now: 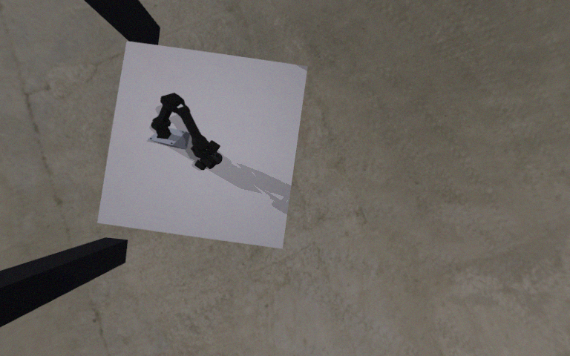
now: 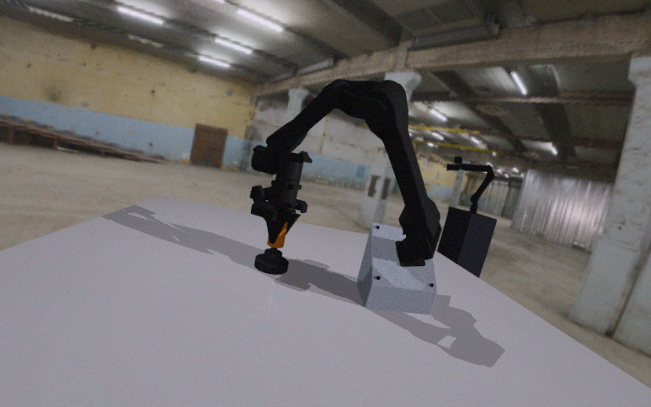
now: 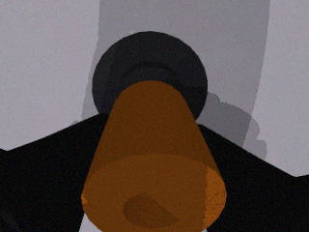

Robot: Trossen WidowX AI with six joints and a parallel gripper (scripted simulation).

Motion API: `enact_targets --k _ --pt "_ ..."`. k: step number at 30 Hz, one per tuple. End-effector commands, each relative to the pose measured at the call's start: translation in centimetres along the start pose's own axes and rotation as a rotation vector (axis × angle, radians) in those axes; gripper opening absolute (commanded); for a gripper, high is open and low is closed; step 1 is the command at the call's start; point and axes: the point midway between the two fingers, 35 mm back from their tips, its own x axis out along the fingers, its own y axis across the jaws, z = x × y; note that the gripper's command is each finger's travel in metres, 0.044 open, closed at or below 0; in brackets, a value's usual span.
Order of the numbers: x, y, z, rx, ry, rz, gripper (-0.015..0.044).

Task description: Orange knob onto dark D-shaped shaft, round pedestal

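My gripper [image 2: 280, 229] [image 3: 150, 128] [image 1: 204, 162] is shut on the orange knob [image 2: 279, 236] [image 3: 151, 155] and holds it upright, pointing straight down. The dark round pedestal [image 2: 271, 263] [image 3: 106, 72] stands on the white table [image 2: 143, 336] [image 1: 168, 205] right beneath it. In the exterior view the knob's lower end hovers a little above the pedestal, with a short dark piece of shaft [image 2: 275, 249] showing between them. In the wrist view the knob covers the pedestal's middle and hides the shaft. The shaft's flat side is hidden.
The arm's grey base block [image 2: 396, 282] [image 1: 173, 138] stands on the table to the right of the pedestal. A black box [image 2: 466, 237] with a small stand sits beyond the table's far edge. Two dark beams [image 1: 59, 272] [image 1: 130, 18] flank the table in the overhead view.
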Motion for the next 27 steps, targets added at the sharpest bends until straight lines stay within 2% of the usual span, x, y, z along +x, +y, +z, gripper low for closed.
enact_targets --k 1,12,19,27 --pt "0.01 0.08 0.06 0.002 -0.004 0.0 0.0" --pt "-0.44 -0.02 0.27 0.002 -0.004 -0.001 0.0" --pt "-0.48 -0.14 0.43 0.201 -0.004 0.0 0.0" --pt "-0.3 -0.1 0.33 0.212 -0.004 0.0 0.0"
